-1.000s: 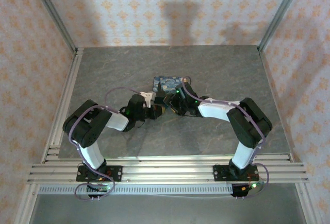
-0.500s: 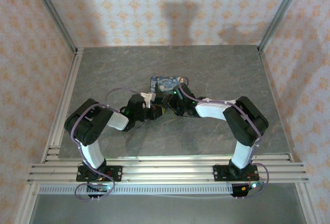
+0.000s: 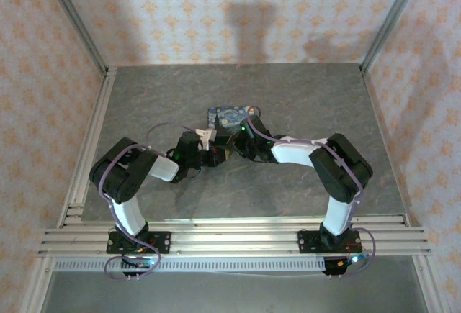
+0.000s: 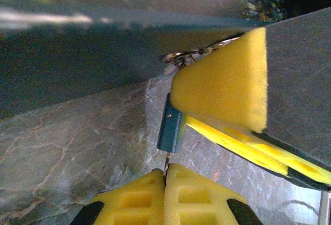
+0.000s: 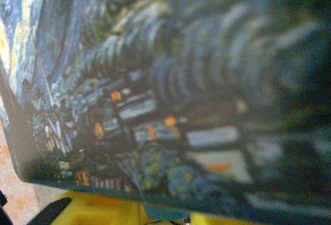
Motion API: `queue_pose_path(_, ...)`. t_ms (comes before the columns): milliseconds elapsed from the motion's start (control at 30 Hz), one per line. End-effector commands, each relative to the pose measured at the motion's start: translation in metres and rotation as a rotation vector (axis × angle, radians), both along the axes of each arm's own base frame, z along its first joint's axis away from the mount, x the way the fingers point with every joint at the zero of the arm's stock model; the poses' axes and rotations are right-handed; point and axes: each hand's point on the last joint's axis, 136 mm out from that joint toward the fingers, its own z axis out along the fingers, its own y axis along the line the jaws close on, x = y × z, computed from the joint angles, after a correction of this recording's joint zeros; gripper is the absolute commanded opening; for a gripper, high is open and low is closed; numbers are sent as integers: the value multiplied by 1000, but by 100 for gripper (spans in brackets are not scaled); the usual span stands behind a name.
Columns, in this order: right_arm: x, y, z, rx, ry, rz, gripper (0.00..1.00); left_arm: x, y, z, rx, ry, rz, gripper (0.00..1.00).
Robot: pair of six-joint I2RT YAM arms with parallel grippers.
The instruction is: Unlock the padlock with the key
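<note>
While my left gripper [image 4: 166, 176] pinches the thin, slippery key [image 4: 167, 159] by its head, my right gripper [image 4: 181, 112] clamps the stiff padlock [image 4: 169, 131] by its flat sides.

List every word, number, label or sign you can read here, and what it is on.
None can be read.
The blue box bears painted swirls and houses, no letters.
The padlock and the key show no legible mark.
The wallpaper carries ornaments only.
</note>
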Motion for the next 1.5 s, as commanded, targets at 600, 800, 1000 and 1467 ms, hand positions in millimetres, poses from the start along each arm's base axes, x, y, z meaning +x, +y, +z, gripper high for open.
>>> queue_pose_path(600,-11,8,29,-76,123,0,0,-5,8,18,671,-416,-129,0)
queue_pose_path(800,-14,5,32,-91,115,7,0,-3,10,13,582,-356,-92,0)
queue_pose_path(1000,-13,-4,44,-102,71,-12,31,3,19,7,439,-296,-24,0)
queue_pose_path(1467,-10,-8,37,-59,46,-71,56,7,13,15,319,-264,-33,0)
